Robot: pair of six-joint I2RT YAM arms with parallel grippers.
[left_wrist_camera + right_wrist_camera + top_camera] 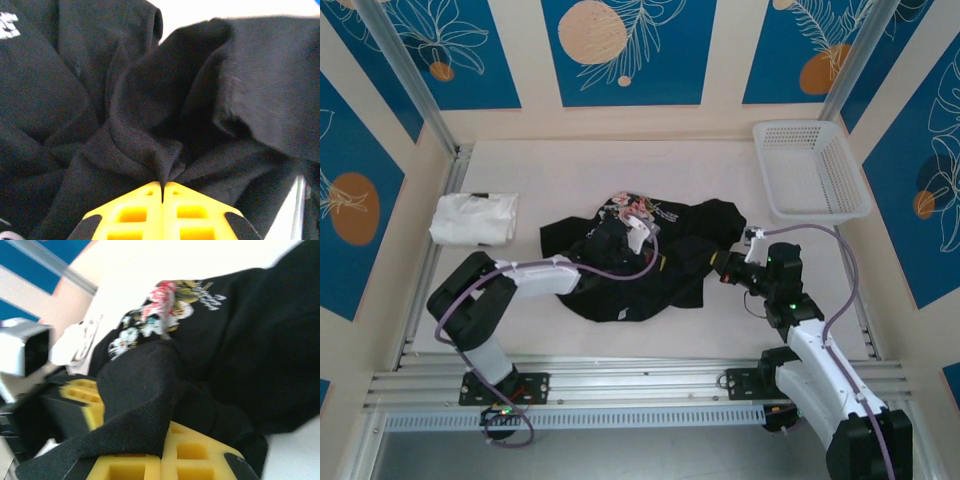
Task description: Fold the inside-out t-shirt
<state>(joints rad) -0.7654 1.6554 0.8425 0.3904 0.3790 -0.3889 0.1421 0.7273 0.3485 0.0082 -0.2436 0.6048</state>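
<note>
Pinching a raised ridge of cloth, your left gripper point(162, 186) has its yellow fingers pressed together, and a fold of the soft black t-shirt point(670, 285) is caught at their tips. Your right gripper point(161, 459) is closed too, clamped on a thicker fold near the shirt's right edge. From either wrist view you cannot tell how many layers are held.

The shirt lies crumpled in the middle of the pale table point(570, 170), and its pink-and-yellow floral print point(633, 210) shows on the far side of the heap. Well apart to the left sits a folded white garment point(473, 218). A white plastic mesh basket point(810, 170) stands at the far right corner, clear of the shirt.

Folding proper looks not yet begun, and this seems to be the first grasp for spreading. The next move likely calls for opening the right gripper and then the left to let go of the cloth.
</note>
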